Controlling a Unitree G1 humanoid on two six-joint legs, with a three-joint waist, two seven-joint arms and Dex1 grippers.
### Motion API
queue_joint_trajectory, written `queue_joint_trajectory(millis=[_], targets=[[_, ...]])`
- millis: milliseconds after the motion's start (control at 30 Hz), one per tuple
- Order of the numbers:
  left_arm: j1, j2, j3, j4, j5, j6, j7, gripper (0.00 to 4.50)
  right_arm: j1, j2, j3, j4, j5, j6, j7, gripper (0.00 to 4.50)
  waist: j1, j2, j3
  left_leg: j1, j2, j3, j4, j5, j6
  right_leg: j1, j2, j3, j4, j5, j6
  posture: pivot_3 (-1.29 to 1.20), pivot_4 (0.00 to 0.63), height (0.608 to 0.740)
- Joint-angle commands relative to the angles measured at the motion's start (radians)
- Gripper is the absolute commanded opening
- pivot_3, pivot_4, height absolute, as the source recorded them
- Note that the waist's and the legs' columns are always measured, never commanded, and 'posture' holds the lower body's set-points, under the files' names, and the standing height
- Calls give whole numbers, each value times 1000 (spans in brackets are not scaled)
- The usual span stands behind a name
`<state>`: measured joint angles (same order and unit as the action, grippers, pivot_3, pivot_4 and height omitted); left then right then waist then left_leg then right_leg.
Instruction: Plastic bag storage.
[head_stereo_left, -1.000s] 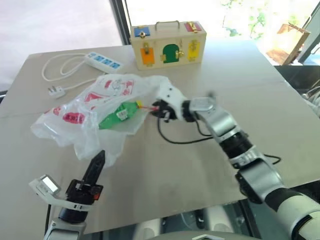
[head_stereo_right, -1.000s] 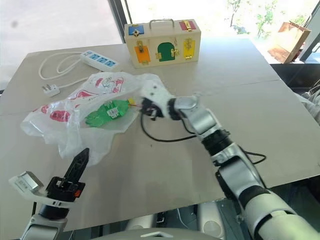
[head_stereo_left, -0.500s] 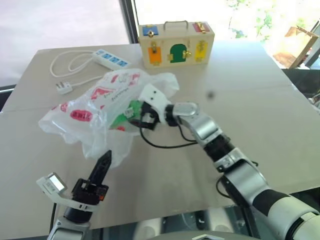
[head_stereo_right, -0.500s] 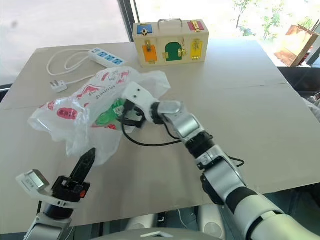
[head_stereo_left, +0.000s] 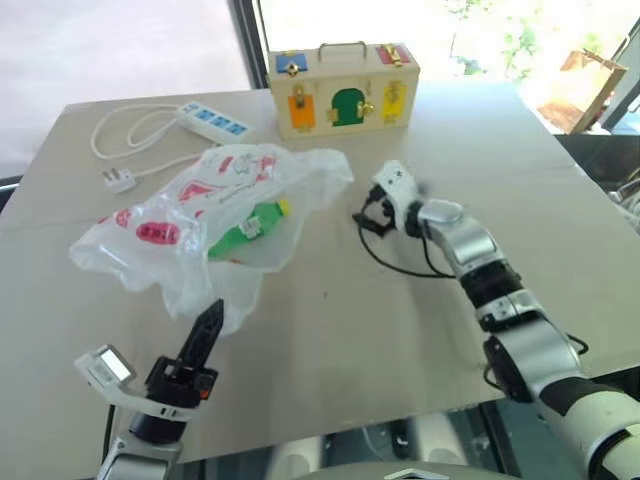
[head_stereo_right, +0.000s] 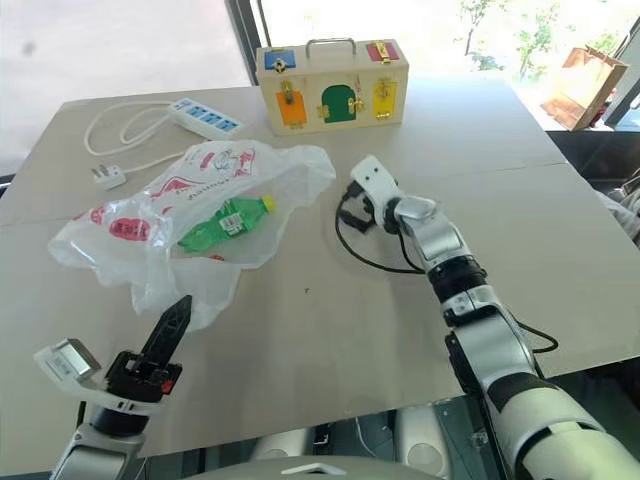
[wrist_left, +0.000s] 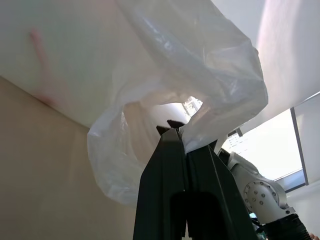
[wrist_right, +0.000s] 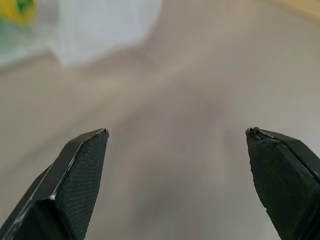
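Nearest, the left gripper (head_stereo_left: 207, 322) points up with its fingers pressed together, pinching the plastic bag's (head_stereo_left: 190, 215) near edge. The bag lies crumpled on the table (head_stereo_left: 330, 330), a green bottle (head_stereo_left: 250, 226) inside. Beside it, the right gripper (wrist_right: 175, 145) hovers spread wide, empty. Farther back stands a wooden latch box (head_stereo_left: 343, 88).

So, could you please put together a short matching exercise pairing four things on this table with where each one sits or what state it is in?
Things:
1. green bottle
2. wooden box
3. power strip
4. right gripper

Places or states:
A. at the table's far edge, handle on top
B. open and empty, beside the bag
C. inside the plastic bag
D. at the far left, white cord coiled beside it

Pairs: 1-C, 2-A, 3-D, 4-B
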<state>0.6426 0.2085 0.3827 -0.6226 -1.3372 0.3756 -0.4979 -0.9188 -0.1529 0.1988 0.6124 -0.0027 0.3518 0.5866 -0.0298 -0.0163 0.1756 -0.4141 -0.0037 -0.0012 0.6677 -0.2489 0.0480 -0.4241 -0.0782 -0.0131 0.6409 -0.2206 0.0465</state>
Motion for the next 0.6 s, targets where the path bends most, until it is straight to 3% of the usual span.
queue_joint_trajectory(millis=[33, 300, 333, 433, 600], targets=[[31, -16, 2, -32, 12, -22, -18, 0, -99, 95, -82, 59, 82, -120, -8, 4429, -8, 0, 0, 0, 0, 0, 0, 0, 0, 0, 0, 0, 0, 0, 0, 0, 150, 740], [40, -41, -6, -39, 34, -39, -21, 0, -168, 157, -108, 115, 132, -206, 91, 4429, -6, 0, 0, 0, 0, -1, 0, 0, 0, 0, -1, -1, 0, 0, 0, 0, 150, 740], [37, -43, -6, -37, 37, -40, -20, 0, -168, 157, -110, 121, 132, -202, 91, 4213, -6, 0, 0, 0, 0, -1, 0, 0, 0, 0, -1, -1, 0, 0, 0, 0, 150, 740], [32, -47, -4, -34, 41, -40, -20, 0, -164, 150, -105, 128, 121, -202, 92, 3106, -8, 0, 0, 0, 0, -1, 0, 0, 0, 0, -1, -1, 0, 0, 0, 0, 150, 740], [18, -35, -4, -26, 40, -31, -26, 0, -144, 132, -94, 138, 96, -190, 77, 677, -8, 0, 0, 0, 0, -1, 0, 0, 0, 0, 0, -1, 0, 0, 0, 0, 150, 740]])
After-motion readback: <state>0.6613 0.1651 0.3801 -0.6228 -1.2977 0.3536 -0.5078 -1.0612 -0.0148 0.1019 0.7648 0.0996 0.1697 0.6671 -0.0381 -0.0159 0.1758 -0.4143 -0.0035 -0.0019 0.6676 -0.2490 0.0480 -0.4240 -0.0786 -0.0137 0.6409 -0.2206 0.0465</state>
